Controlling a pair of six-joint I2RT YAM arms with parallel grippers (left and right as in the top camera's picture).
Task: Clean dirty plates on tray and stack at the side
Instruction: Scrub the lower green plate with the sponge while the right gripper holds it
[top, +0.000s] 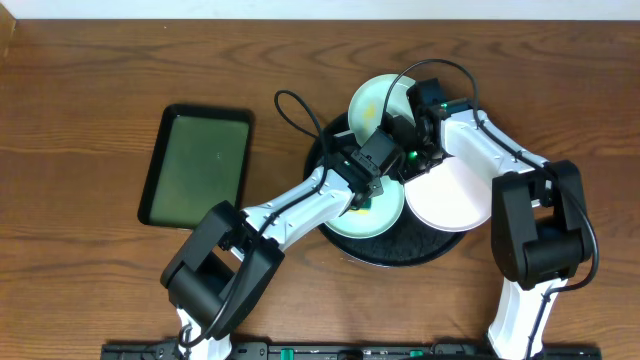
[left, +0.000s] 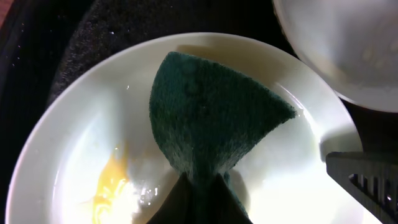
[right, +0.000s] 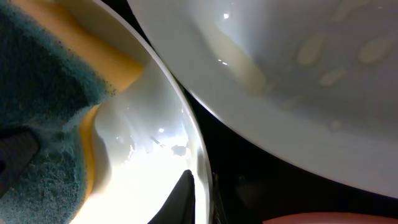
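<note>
Here the left gripper (left: 200, 194) is pinched tight on a dark green scouring sponge (left: 211, 112), which presses onto the pale mint-turquoise round glossy plate (left: 74, 130). That plate lies on the large round glossy black tray (top: 385, 258), beside a white round plate (top: 455, 195). A yellow smear (left: 111, 183) sits near the sponge, to its lower left in the left wrist view, so the next wipe probably runs that way, away from the right gripper (right: 199, 200), which seems nipped narrowly on the opposite rim.

Glossy black tray (top: 400, 252); white plate (top: 455, 195); mint plate (top: 385, 220), seemingly smeared yellow; dark green sponge (left: 211, 106), yellow-backed.
</note>
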